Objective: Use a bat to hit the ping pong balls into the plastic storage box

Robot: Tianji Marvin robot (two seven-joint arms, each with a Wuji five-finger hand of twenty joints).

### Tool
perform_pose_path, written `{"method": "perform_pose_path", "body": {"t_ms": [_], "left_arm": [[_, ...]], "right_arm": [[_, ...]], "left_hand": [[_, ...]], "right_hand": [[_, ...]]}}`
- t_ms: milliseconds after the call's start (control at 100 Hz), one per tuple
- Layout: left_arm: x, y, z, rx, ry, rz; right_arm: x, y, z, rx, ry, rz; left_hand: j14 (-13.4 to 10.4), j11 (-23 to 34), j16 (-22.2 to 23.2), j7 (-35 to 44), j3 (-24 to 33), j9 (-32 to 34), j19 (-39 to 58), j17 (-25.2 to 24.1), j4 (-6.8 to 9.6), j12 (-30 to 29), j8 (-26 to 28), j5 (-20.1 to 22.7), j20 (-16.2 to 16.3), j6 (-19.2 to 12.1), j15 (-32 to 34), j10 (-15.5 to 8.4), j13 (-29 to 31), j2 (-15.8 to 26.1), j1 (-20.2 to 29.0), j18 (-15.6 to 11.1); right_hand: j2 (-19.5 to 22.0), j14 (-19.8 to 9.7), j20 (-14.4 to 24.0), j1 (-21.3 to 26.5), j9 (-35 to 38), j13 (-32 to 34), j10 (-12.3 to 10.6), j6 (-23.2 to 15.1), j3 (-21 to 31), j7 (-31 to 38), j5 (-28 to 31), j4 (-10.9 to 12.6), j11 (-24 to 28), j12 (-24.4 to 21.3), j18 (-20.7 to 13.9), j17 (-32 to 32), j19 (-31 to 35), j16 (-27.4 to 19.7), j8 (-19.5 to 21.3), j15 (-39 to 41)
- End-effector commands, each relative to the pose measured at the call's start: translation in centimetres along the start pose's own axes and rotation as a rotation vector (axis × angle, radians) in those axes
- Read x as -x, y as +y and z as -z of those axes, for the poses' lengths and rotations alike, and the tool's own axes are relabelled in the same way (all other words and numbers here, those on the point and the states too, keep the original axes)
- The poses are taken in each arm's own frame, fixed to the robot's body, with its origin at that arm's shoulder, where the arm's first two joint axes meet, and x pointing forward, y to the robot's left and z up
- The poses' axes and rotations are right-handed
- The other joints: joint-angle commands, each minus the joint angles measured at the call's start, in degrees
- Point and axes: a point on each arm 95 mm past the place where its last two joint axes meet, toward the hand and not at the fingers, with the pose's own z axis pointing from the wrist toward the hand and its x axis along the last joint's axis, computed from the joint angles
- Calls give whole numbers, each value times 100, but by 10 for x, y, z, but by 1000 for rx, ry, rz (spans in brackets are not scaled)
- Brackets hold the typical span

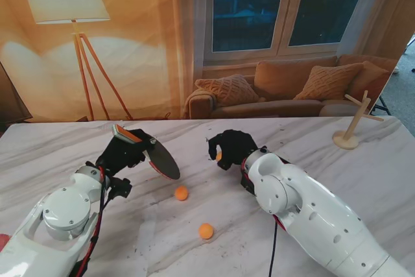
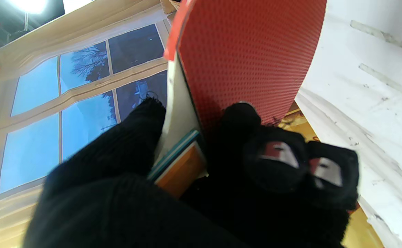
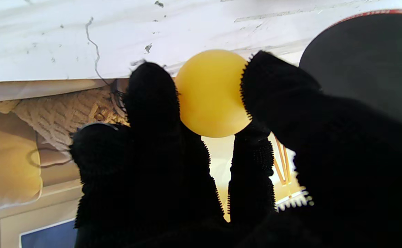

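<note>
Stand view first: the left hand (image 1: pixel 123 152) is clamped on the handle of the bat (image 1: pixel 159 157), blade tilted with its dark face toward me, over the marble table (image 1: pixel 363 160) left of its middle. The right hand (image 1: pixel 230 148) pinches a held ball (image 1: pixel 219 156) just right of the blade. Two loose balls lie on the table nearer to me, the first loose ball (image 1: pixel 181 193) and the second loose ball (image 1: pixel 205 230). A wooden stand (image 1: pixel 352 124) sits by the far right edge. No storage box shows and no writing is readable.

Left wrist view alone shows the bat's (image 2: pixel 249 55) red pimpled face, and also the orange handle inside the gloved left hand (image 2: pixel 201 186).

Right wrist view shows the yellow held ball (image 3: pixel 211 93) gripped between black fingertips (image 3: pixel 152 89) of the right hand (image 3: pixel 228 179), the bat's (image 3: pixel 366 62) dark face beside it
</note>
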Motion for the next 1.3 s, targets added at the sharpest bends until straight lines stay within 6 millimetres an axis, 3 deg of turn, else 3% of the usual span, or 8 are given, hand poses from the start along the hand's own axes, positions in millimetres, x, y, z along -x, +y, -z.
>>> {"method": "perform_pose_path", "body": {"t_ms": [0,560,700,750,770,840,870,1290], "left_arm": [[-3,8,-3,18,1,24],[-18,54,-34,76,-36,178],[-19,66,-42,98,-33,214],[-18,70,-45,107,-25,228],[-17,71,-46,111,-20,237],[-15,76,-49,123,-4,281],[-14,78,-51,128,-3,291],[1,106,-57,199,-4,293]], "right_arm": [[5,5,5,1,-7,11],[46,43,42,134,-94,24],[55,48,48,152,-113,14],[57,50,50,160,-120,10],[58,51,51,164,-123,9],[61,54,53,175,-129,9],[63,56,53,180,-131,10],[72,92,59,271,-138,23]], "left_hand": [[127,193,37,281,442,279,466,80,127,-6,99,331,-261,86,234,-269,208,315,-14,-558],[107,210,29,299,411,255,489,122,117,-2,106,292,-254,126,233,-254,221,335,3,-569],[156,178,31,323,385,179,363,-115,123,-14,115,253,-256,30,161,-282,46,337,-7,-591],[196,130,48,339,383,119,248,-311,125,-18,127,226,-218,-30,80,-294,-88,334,-12,-607],[227,65,163,342,378,85,75,-424,120,15,121,208,-2,-43,-35,-293,-167,328,-9,-591],[419,-132,279,315,333,-47,-296,-814,93,10,105,174,255,-63,-342,-256,-462,302,77,-523],[504,-206,305,309,337,-102,-380,-944,88,1,100,167,318,-69,-414,-99,-558,275,100,-501],[555,-292,383,289,316,-195,-600,-1256,82,37,171,140,512,-226,-563,-215,-790,270,92,-546]], "right_hand": [[606,-225,-21,723,723,155,-738,69,608,1089,939,362,684,267,-174,69,235,92,272,16],[694,-248,17,746,701,108,-751,58,489,1055,910,392,619,324,-218,0,162,173,301,-28],[710,-256,30,756,700,92,-756,54,466,1044,909,400,600,345,-230,-22,131,201,311,-41],[715,-256,35,759,700,90,-757,56,460,1041,908,402,595,350,-230,-26,126,207,315,-46],[715,-256,37,759,701,90,-757,56,458,1040,908,402,594,351,-230,-26,125,208,316,-46],[723,-257,41,762,691,90,-756,68,450,1036,904,404,585,356,-231,-34,117,214,321,-50],[729,-258,45,762,692,91,-756,69,443,1034,903,405,582,362,-231,-35,112,218,325,-52],[769,-253,79,767,688,77,-744,77,401,1007,891,412,547,400,-231,-41,90,250,343,-74]]}}
